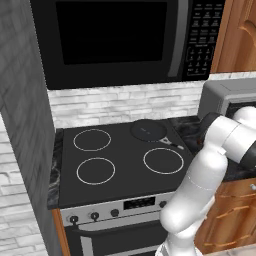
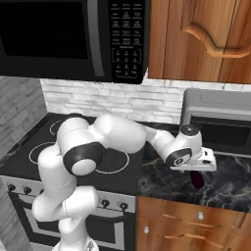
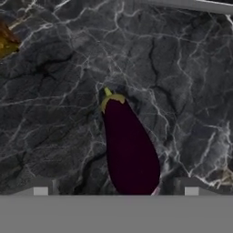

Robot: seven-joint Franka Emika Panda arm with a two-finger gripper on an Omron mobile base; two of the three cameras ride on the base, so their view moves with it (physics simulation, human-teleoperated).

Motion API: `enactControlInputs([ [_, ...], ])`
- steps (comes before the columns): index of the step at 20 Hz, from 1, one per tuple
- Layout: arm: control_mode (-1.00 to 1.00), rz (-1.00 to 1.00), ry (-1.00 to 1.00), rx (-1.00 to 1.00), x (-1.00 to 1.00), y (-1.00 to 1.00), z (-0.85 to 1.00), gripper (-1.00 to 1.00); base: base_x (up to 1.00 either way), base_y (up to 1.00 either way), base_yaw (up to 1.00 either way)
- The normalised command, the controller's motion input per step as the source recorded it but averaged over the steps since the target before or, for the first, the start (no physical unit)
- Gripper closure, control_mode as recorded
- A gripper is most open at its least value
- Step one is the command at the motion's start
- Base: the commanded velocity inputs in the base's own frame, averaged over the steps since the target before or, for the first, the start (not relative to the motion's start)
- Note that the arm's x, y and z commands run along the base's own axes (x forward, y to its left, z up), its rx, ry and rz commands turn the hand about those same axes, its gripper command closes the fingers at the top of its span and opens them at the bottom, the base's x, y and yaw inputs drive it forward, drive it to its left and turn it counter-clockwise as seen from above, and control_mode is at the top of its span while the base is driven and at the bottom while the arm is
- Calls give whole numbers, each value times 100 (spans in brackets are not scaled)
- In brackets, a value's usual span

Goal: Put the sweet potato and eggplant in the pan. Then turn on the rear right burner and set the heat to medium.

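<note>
The eggplant (image 3: 129, 150), glossy dark purple with a green-yellow stem, lies on the black marble counter (image 3: 54, 113) to the right of the stove. My gripper (image 3: 116, 190) is open just above it, one fingertip (image 3: 41, 189) on each side of its thick end, touching nothing. From the right base view, the eggplant (image 2: 198, 180) peeks out below the gripper (image 2: 196, 172). The pan (image 1: 148, 130) sits empty on the cooktop, covering the rear right burner, handle toward the counter. An orange-brown lump (image 3: 6, 43), cut off at the hand view's edge, may be the sweet potato; I cannot tell.
A grey toaster oven (image 2: 220, 117) stands at the back of the counter, close behind the hand. A black microwave (image 1: 115, 35) hangs over the stove. Three bare white rings (image 1: 162, 160) mark the other zones. Knobs (image 1: 95, 216) line the stove's front panel.
</note>
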Motion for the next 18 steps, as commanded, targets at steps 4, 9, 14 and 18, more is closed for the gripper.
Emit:
enactControlInputs([
  [4, -100, 4, 0, 0, 5, -4, -19, -100, 0, 0, 0],
  [9, -100, 1, 0, 0, 0, -11, -20, -100, 0, 0, 0],
  [14, -100, 1, 0, 0, 0, -9, -18, -100, 0, 0, 0],
  [18, -100, 1, 0, 0, 0, -5, -16, -100, 0, 0, 0],
])
